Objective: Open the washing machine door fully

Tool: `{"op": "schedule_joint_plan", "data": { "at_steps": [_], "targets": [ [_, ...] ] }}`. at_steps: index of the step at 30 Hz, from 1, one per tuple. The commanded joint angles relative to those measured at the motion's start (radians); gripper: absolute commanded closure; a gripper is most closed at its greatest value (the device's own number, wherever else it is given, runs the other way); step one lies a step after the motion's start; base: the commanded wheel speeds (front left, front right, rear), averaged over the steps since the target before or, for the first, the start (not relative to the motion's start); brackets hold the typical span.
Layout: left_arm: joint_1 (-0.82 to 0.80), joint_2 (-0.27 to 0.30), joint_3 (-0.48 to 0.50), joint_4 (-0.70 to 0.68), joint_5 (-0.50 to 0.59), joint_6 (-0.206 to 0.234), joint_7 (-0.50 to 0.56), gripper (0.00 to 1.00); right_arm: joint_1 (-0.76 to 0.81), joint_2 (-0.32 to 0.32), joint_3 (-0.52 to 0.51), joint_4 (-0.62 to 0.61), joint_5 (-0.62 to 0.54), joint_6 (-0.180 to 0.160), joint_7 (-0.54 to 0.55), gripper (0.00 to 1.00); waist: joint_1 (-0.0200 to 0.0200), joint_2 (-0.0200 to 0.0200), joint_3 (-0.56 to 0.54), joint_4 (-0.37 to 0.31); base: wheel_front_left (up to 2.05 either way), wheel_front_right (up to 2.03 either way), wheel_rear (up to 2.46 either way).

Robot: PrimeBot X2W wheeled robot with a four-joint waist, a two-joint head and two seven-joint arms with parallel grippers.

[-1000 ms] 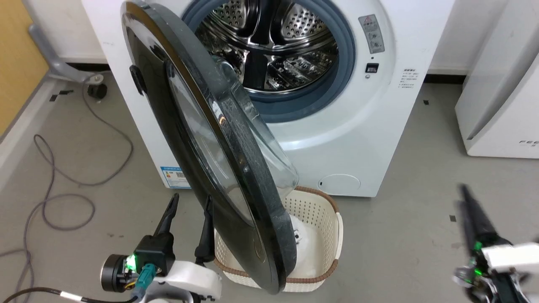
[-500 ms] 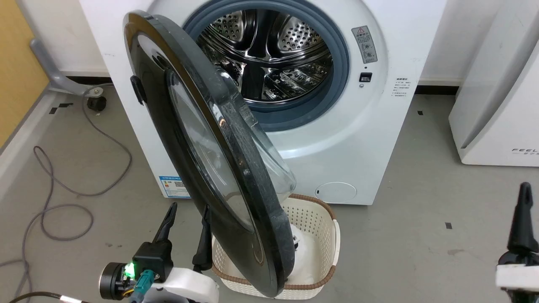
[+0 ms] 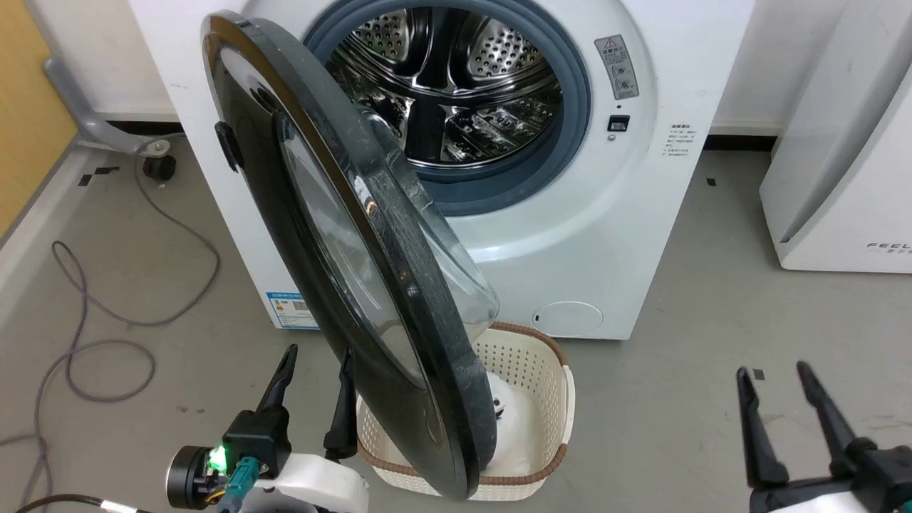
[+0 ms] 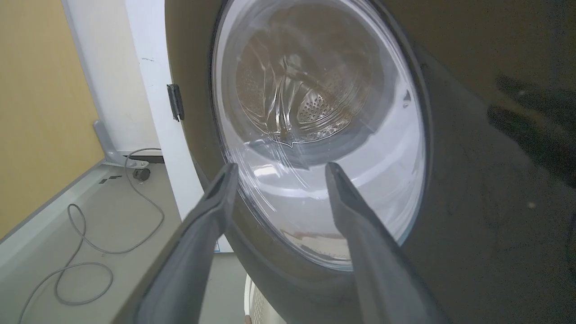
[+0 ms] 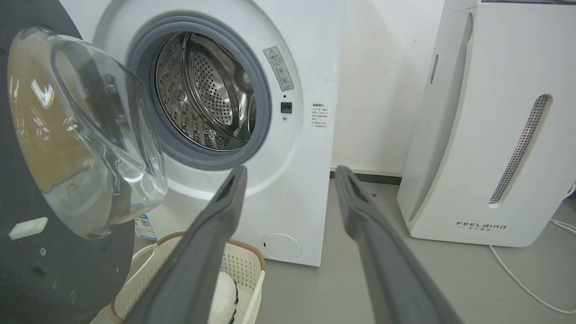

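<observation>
The washing machine door [image 3: 342, 242] stands roughly half open, hinged at the left front edge of the washing machine [image 3: 570, 235] and overhanging the basket [image 3: 548, 356] on the floor. The left pincer [image 3: 318, 351] hovers just beside the door's outer face, fingers apart and gripping nothing, likely placed to catch the rim and draw it wider. The right pincer [image 3: 773, 370], fingers also apart, hangs well clear.

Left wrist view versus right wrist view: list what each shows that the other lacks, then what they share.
Left wrist, not right wrist: the open left gripper, the door's black outer face, a yellow wall. Right wrist, not left wrist: the open right gripper, a white appliance, a warning sticker. Both: the door's glass window, the drum (through that glass from the left wrist), the machine's white body.
</observation>
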Motion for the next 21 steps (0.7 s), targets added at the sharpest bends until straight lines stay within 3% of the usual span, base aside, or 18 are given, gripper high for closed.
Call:
{"op": "schedule_joint_plan", "data": {
  "at_steps": [1, 5, 6, 8, 21],
  "targets": [
    [0.002, 0.004, 0.001, 0.002, 0.007, -0.001, -0.005, 0.00, 0.014, 0.004, 0.003, 0.012, 0.005, 0.001, 0.000, 0.00, 0.0000, 0.0000, 0.000, -0.001, 0.00, 0.00, 0.00],
    [0.004, 0.004, 0.001, 0.014, 0.007, -0.002, -0.005, 0.00, 0.005, 0.004, 0.006, 0.055, 0.023, 0.001, -0.004, 0.00, 0.0000, 0.0000, 0.002, -0.004, 0.00, 0.00, 0.00],
    [0.002, 0.004, 0.001, 0.018, 0.005, -0.003, -0.005, 0.54, 0.002, 0.004, 0.007, 0.063, 0.025, 0.001, -0.005, 0.00, 0.0000, 0.0000, 0.003, -0.005, 0.00, 0.00, 0.00],
    [-0.001, 0.005, 0.001, 0.022, 0.005, -0.005, -0.005, 1.00, -0.007, 0.005, 0.007, 0.075, 0.029, 0.001, -0.008, 0.00, 0.0000, 0.0000, 0.006, -0.006, 0.00, 0.00, 0.00],
    [-0.021, 0.008, -0.008, 0.027, 0.004, -0.003, -0.005, 1.00, -0.027, 0.005, 0.005, 0.106, 0.032, 0.001, -0.014, 0.00, 0.0000, 0.0000, 0.015, -0.002, 0.00, 0.00, 0.00]
  ]
}}
